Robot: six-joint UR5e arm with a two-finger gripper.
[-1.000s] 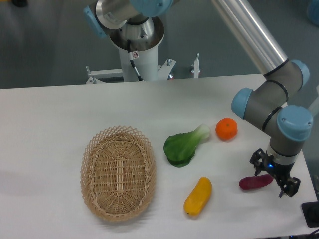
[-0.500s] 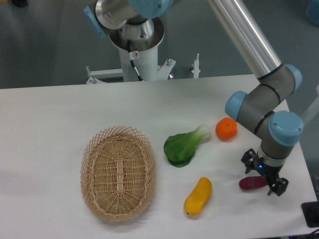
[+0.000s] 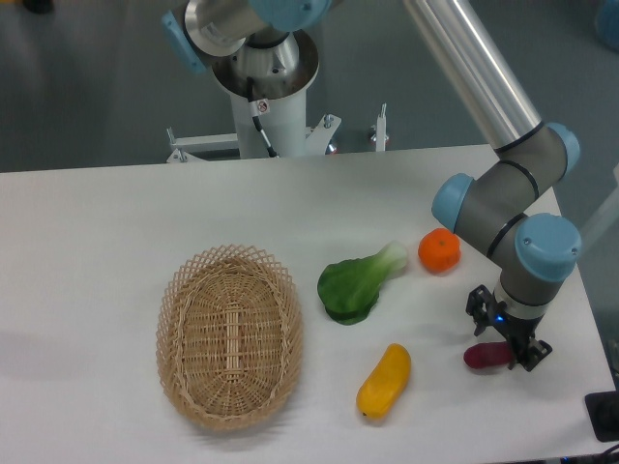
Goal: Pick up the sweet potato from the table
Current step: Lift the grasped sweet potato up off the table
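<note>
Grasp step: the gripper [image 3: 506, 343] was lowered over the sweet potato [image 3: 486, 356], which lay on the white surface [image 3: 116, 222] near its right edge. The fingers straddled it — whether closed on it could not be told. Closing, then lifting, was judged next. Grey flooring lay behind.

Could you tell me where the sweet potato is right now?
The sweet potato lies on the table at the camera view's lower right, directly under the gripper, below the orange fruit.
</note>
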